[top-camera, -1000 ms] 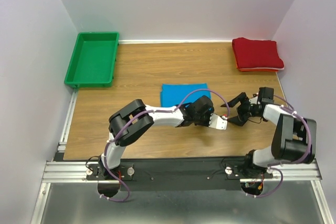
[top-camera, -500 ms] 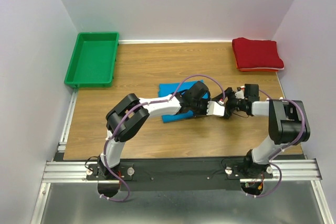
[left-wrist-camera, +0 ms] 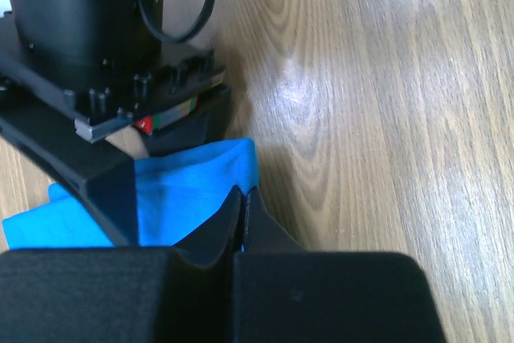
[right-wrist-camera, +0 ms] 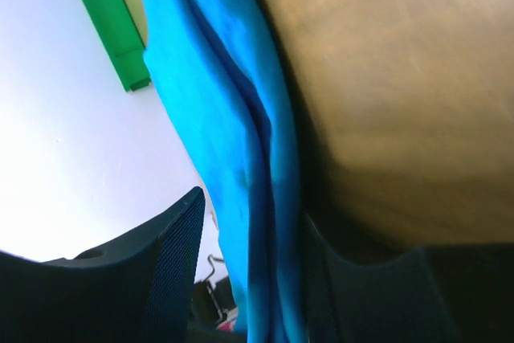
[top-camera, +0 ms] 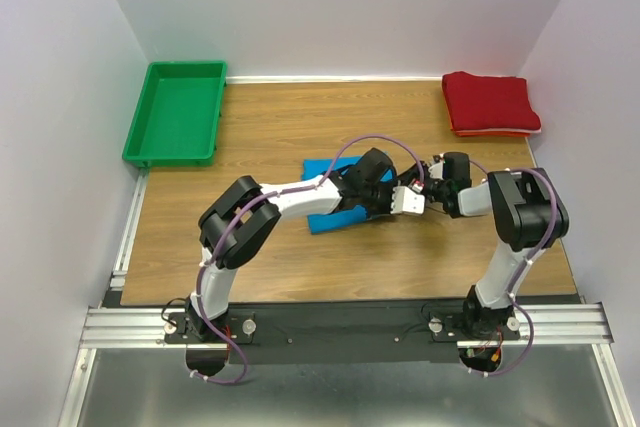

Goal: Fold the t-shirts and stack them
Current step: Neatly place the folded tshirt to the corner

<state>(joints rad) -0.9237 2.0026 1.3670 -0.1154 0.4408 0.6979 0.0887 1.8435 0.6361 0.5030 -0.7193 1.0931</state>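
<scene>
Top view: the red shirt lies folded at the upper right of the surface. It is well apart from the blue shirt, which lies folded flat at centre frame, largely under the left arm. The tray stands at upper left. Both arms converge on the blue shirt's right end. We judge the step in hand to be taking hold of the blue shirt, with its stacking on the red one not yet done. Left wrist view: the left gripper is clenched, its fingers meeting in a thin line with blue cloth rising to the tips. We read this as a pinch on the shirt's edge, though the contact itself is hidden. Right wrist view: the right gripper has its jaws apart, straddling a layered fold of the blue shirt. A sliver of pale background shows between one finger and the cloth, so we take it as not yet clamped. The next move calls for the right jaws to close on all layers. The left gripper would let go as the right one takes hold of the shirt. Only the top view gives the layout and the way to the red shirt, but there the arms hide the grasp. Only the wrist views show finger state and the cloth's layering, but neither shows the red shirt.
</scene>
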